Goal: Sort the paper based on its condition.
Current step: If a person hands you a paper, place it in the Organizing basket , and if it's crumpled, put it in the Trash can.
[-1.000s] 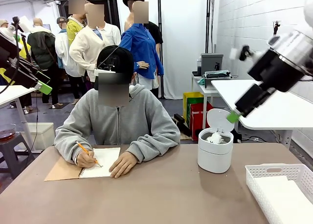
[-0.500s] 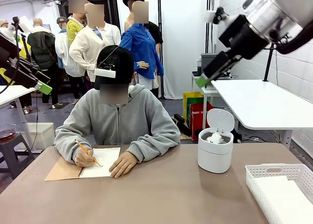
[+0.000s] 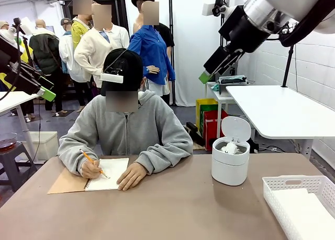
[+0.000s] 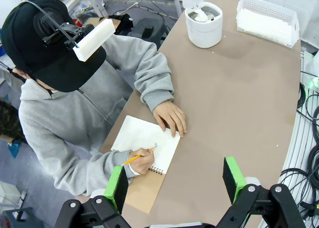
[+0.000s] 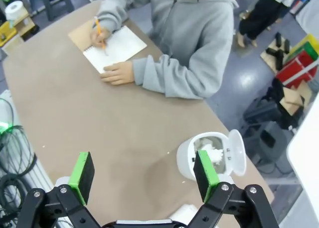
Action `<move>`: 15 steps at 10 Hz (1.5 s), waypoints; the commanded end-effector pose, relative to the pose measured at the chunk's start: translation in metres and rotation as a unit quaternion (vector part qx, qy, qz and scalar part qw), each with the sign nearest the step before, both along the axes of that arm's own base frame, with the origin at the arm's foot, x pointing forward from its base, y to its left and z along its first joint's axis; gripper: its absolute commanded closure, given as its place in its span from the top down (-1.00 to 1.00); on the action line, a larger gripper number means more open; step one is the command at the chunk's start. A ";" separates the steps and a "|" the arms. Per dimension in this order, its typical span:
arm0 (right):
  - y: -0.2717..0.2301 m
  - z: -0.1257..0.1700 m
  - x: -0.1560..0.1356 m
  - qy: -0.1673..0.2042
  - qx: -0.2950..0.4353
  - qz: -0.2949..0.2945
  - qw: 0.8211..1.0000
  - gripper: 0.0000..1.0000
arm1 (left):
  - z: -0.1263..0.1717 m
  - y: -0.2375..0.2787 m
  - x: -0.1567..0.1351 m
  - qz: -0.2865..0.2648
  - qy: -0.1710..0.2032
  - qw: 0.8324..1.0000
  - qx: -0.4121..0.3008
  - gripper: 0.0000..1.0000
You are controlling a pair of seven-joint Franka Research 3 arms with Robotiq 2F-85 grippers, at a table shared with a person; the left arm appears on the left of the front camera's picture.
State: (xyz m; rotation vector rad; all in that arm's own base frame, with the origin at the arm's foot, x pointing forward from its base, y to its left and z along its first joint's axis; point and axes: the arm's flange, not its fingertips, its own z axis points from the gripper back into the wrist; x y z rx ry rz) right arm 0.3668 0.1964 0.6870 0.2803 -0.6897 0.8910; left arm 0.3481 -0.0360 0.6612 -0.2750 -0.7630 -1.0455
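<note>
Small white wads of paper (image 3: 229, 147) lie inside a round white bin (image 3: 230, 169) whose lid stands open, right of the table's middle; the wads (image 5: 209, 152) also show from above. Flat white sheets (image 3: 306, 214) fill a white lattice basket (image 3: 272, 190) at the near right corner. My right gripper (image 3: 205, 77) hangs high above the table, left of and well above the bin, open and holding nothing (image 5: 143, 176). High over the table's left end, my left gripper (image 3: 46, 92) also stands open and holds nothing (image 4: 174, 184).
A person in a grey hoodie sits at the far side and writes with a pencil (image 3: 93, 162) in a spiral notebook (image 3: 107, 173) on the left of the table, the other hand (image 3: 131, 176) resting on its page.
My right arm has lifted and swung left, from just above the bin to high over the table. The left arm and the person have stayed put.
</note>
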 end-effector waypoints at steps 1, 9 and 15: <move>0.008 0.001 0.004 -0.005 -0.011 -0.038 0.999 1.00 | -0.001 0.003 0.000 -0.010 -0.001 1.000 -0.005 1.00; 0.010 0.009 0.003 0.031 0.013 -0.050 0.998 1.00 | -0.001 0.003 0.000 -0.010 -0.001 1.000 -0.005 1.00; 0.007 0.012 0.001 0.021 0.020 -0.046 0.999 1.00 | -0.001 0.003 0.000 -0.010 -0.001 1.000 -0.005 1.00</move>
